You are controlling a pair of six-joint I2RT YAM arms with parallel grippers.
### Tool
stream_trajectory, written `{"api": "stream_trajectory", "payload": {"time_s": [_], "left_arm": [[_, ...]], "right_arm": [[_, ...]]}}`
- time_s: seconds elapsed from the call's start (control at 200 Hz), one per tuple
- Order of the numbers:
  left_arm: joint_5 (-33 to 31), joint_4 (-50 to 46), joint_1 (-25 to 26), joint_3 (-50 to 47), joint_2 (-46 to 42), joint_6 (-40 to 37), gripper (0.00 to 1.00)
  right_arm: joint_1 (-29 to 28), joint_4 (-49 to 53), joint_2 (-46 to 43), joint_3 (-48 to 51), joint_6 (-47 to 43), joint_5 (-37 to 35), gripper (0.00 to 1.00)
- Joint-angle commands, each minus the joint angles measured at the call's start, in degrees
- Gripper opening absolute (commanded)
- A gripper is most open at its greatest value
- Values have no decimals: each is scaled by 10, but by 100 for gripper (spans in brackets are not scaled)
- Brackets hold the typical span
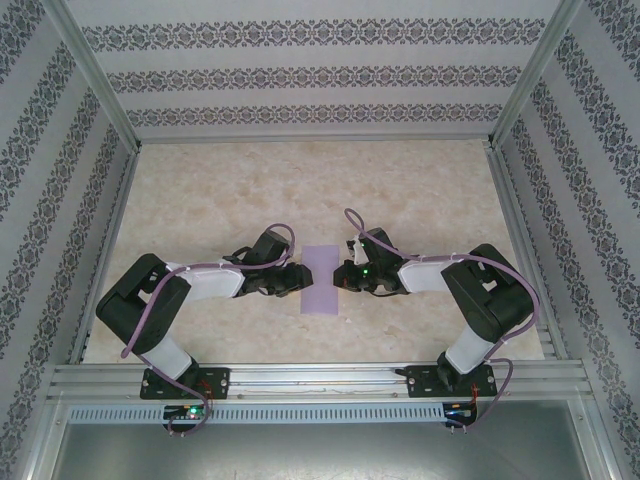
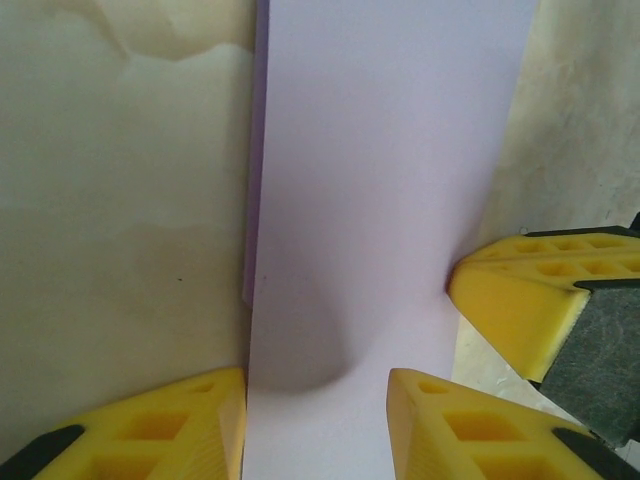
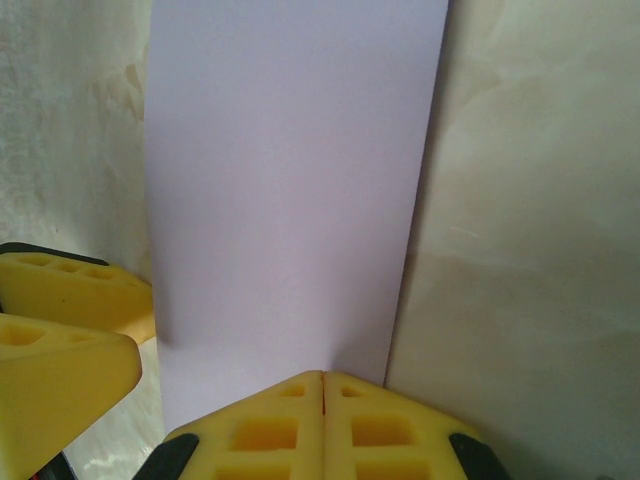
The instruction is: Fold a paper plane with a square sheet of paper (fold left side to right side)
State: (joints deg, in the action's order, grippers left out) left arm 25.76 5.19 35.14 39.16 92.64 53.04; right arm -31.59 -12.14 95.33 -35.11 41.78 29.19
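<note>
The square sheet of paper (image 1: 320,280) lies folded into a narrow lavender strip at the table's middle, between the two grippers. My left gripper (image 1: 298,277) hovers at its left edge. In the left wrist view its yellow jaws (image 2: 318,400) stand apart over the paper (image 2: 380,180), gripping nothing, and a thin strip of the lower layer (image 2: 258,150) shows along the left edge. My right gripper (image 1: 343,277) is at the right edge. Its jaws (image 3: 322,378) are shut, with the tips resting on the paper (image 3: 290,180). The left gripper's fingers (image 3: 70,300) show beside it.
The paper rests on a marble-patterned tabletop (image 1: 200,200) enclosed by patterned walls (image 1: 300,70) on three sides. An aluminium rail (image 1: 320,380) carrying both arm bases runs along the near edge.
</note>
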Motion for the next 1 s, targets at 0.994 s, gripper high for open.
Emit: {"api": "stream_trajectory", "payload": {"time_s": [0.994], "left_arm": [[25, -15, -17, 59, 14, -54, 50]], "right_arm": [[8, 69, 20, 14, -21, -34, 0]]}}
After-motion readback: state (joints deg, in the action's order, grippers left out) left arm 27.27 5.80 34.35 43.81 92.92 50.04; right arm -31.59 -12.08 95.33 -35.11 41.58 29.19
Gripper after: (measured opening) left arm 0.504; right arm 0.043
